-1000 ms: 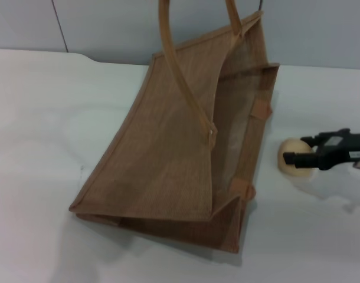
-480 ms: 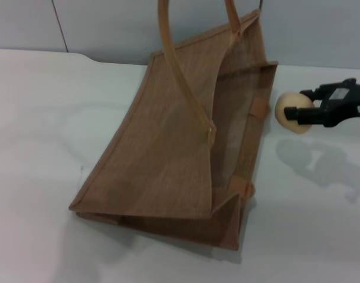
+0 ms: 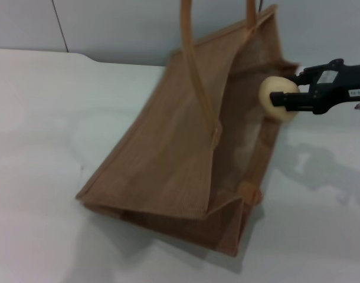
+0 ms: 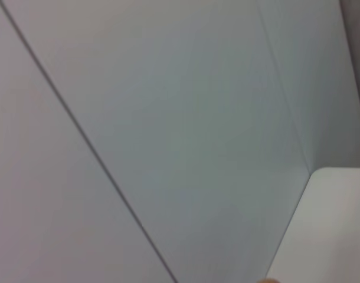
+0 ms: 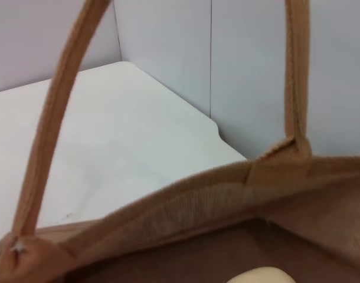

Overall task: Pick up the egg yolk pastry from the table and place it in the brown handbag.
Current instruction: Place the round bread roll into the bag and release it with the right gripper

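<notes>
The brown handbag [image 3: 186, 141] stands open on the white table [image 3: 44, 118], the two ends of one long handle [image 3: 195, 65] rising out of the top of the head view. My right gripper [image 3: 281, 99] is shut on the pale-yellow egg yolk pastry [image 3: 275, 93] and holds it in the air at the bag's right rim, over the edge of the opening. The right wrist view shows the bag's far rim [image 5: 227, 194], both ends of that handle and the top of the pastry [image 5: 259, 276]. My left gripper is out of view.
A grey panelled wall [image 3: 109, 26] runs behind the table. The left wrist view shows only that wall [image 4: 168, 118] and a corner of the table [image 4: 339, 224]. Bare table lies to the left of and in front of the bag.
My right gripper has lifted the pastry off the table and carried it up and left to the bag's right rim. The bag has shifted and tilted slightly to the right.
</notes>
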`<state>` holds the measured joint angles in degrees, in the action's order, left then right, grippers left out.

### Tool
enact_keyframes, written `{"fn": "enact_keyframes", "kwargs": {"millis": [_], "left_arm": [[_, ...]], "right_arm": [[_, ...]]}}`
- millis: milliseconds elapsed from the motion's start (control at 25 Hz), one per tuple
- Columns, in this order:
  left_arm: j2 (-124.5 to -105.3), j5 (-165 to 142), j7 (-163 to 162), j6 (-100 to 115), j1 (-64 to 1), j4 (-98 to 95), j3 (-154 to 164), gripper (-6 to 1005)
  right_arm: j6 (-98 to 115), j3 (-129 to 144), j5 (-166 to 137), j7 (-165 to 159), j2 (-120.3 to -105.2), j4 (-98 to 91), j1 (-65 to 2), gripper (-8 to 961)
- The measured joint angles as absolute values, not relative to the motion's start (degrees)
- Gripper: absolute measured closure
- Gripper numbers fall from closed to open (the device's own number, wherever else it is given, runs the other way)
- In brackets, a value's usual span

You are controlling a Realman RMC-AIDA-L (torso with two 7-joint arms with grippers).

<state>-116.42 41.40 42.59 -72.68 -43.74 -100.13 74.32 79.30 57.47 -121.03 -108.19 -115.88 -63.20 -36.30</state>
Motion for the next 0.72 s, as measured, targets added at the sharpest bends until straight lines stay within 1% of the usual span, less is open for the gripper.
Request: {"fn": "enact_keyframes", "kwargs": {"millis": [360,720], "left_arm": [[-116.52,42.06,41.95,-72.77,-45.66,-102.24,75.25,885],[-116.53,42.10,41.67,-72.78,-45.94,-102.84,75.41,885]], "right_arm": [[77.69,59.39,-117.27,-106.62,-115.83,-60.88,-37.13,476],[73.39,60.85,-117.99,-103.35,-115.43,-46.84,-45.11,482]]}}
